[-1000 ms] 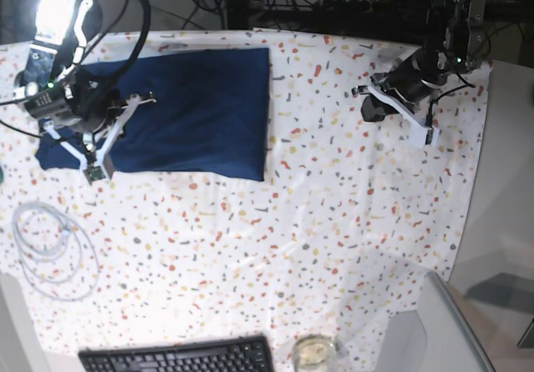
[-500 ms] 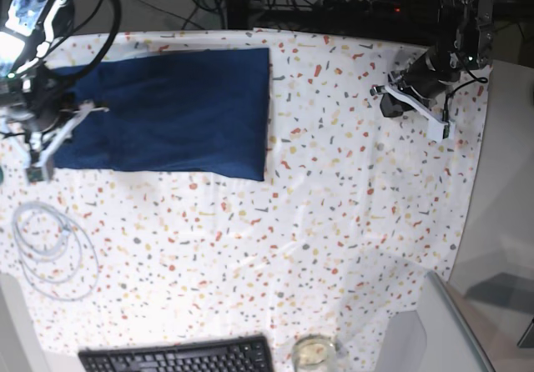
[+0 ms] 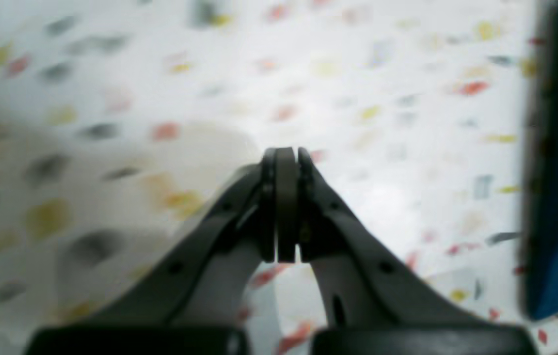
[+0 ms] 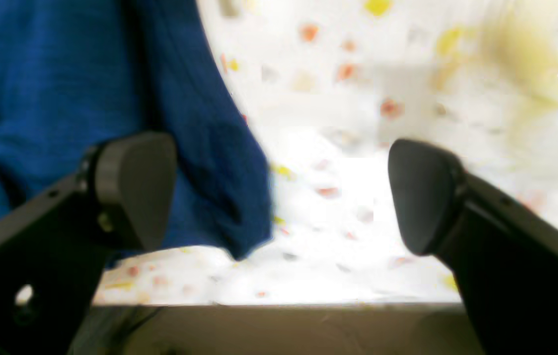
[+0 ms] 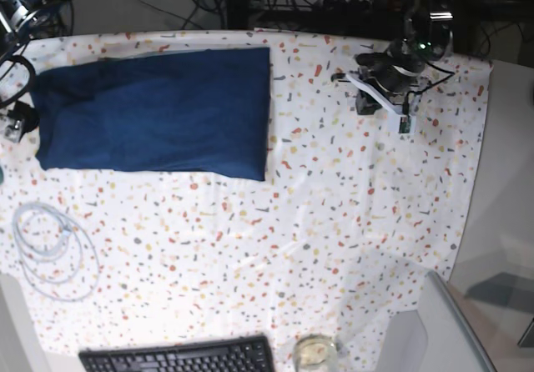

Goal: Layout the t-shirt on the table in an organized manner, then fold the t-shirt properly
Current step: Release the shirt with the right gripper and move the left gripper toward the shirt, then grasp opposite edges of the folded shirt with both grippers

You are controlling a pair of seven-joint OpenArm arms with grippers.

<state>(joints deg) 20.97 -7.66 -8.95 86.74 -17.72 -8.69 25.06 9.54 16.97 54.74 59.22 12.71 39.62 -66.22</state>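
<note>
The t-shirt (image 5: pixel 154 112) lies folded into a rectangle on the table's (image 5: pixel 334 222) far left part. At its left edge the right gripper (image 4: pixel 279 197) is spread wide, holding nothing. The left gripper (image 3: pixel 281 204), pressed shut and empty, hangs over bare cloth well to the shirt's right.

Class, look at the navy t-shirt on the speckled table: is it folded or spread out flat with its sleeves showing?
Folded. In the base view the t-shirt lies as a neat rectangle on the table, with no sleeves or neckline showing and straight edges.
</note>
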